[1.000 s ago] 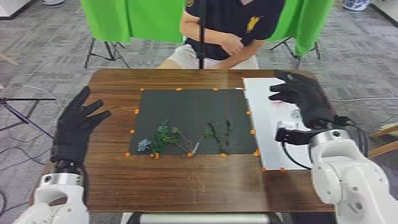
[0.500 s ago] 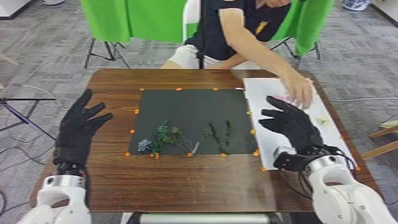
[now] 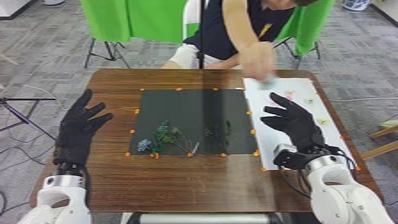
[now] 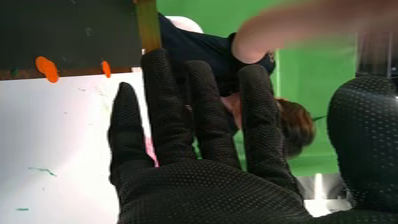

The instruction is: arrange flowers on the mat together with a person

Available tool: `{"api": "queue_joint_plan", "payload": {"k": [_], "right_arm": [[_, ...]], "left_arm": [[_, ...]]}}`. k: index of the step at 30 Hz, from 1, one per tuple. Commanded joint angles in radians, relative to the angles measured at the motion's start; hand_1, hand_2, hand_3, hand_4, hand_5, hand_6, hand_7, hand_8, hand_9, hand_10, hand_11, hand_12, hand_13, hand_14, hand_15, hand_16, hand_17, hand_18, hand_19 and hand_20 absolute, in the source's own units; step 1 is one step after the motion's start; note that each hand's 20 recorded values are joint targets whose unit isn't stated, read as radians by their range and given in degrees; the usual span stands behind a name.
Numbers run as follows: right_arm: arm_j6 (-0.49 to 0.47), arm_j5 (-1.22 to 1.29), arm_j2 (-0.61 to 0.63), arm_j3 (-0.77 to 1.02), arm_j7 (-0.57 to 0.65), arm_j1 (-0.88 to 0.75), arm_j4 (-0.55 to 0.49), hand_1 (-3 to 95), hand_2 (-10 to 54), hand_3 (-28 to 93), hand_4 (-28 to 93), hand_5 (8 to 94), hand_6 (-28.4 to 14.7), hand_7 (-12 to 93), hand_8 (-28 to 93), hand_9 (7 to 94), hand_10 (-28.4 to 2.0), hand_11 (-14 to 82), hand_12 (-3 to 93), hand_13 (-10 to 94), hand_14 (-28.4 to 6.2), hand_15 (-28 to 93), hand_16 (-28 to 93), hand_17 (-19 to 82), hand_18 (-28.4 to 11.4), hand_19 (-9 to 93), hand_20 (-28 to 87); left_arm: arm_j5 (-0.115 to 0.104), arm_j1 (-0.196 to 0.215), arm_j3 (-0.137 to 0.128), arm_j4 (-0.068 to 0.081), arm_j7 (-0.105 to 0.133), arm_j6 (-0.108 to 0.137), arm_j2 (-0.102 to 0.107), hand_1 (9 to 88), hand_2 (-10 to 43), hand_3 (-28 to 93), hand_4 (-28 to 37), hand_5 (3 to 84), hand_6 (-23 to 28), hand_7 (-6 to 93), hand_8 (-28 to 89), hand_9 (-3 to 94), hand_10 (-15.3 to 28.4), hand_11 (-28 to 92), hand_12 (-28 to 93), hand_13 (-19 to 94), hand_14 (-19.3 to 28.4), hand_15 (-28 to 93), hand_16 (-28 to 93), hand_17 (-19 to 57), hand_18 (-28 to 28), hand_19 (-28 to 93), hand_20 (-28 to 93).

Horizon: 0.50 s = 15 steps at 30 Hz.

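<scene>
On the central mat (image 3: 182,107), blue flowers (image 3: 144,145) are lying between my open left hand (image 3: 76,130) and open right hand (image 3: 293,126); a person's hand (image 3: 258,59) is holding something blurred, upper right.

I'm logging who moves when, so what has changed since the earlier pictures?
The person's hand reached out over the white sheet, then moved left to its far-left corner, apparently with something pale, too blurred to name. The right hand has drawn back toward the robot since the first picture. The left hand and the blue flowers on the mat stayed put.
</scene>
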Motion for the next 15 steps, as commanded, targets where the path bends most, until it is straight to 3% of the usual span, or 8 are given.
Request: {"api": "queue_joint_plan", "payload": {"k": [1, 12, 15], "right_arm": [[0.005, -0.009, 0.01, 0.004, -0.004, -0.005, -0.001, 18.0, 5.0, 77, -28, 43.3, 4.2, 14, -12, 47.1, -14.8, 12.8, 14.4, 39, -18.4, 35, 14, 3, -23.0, 47, 18], [-0.009, -0.01, 0.011, 0.006, 0.007, -0.004, 0.003, 18.2, 4.8, 77, -28, 43.4, 4.4, 14, -13, 47.4, -14.8, 13.0, 14.4, 39, -18.4, 35, 14, 3, -23.0, 47, 18], [-0.002, -0.007, 0.011, 0.004, 0.009, -0.006, 0.001, 18.3, 4.8, 77, -28, 43.5, 4.4, 14, -13, 47.5, -14.8, 13.0, 14.4, 39, -18.4, 35, 14, 3, -23.0, 47, 18]], "left_arm": [[0.001, 0.012, 0.004, -0.001, -0.004, -0.003, -0.008, 23.6, 6.4, 79, -28.3, 29.8, 0.9, 12.9, -12, 33.7, 15.9, 21, 7, 28, 24.9, 48, -9, -8.0, 22.9, 48, 17], [0.004, 0.019, 0.003, -0.005, -0.006, -0.002, -0.011, 23.6, 6.4, 79, -28.3, 29.7, 1.0, 12.8, -12, 33.7, 15.9, 21, 7, 28, 24.9, 49, -9, -8.0, 22.8, 48, 17], [0.009, 0.016, 0.003, -0.004, -0.016, -0.007, -0.014, 23.6, 6.4, 79, -28.3, 29.6, 1.0, 12.9, -12, 33.7, 15.9, 21, 7, 28, 24.9, 49, -9, -8.0, 22.8, 48, 17]]}}
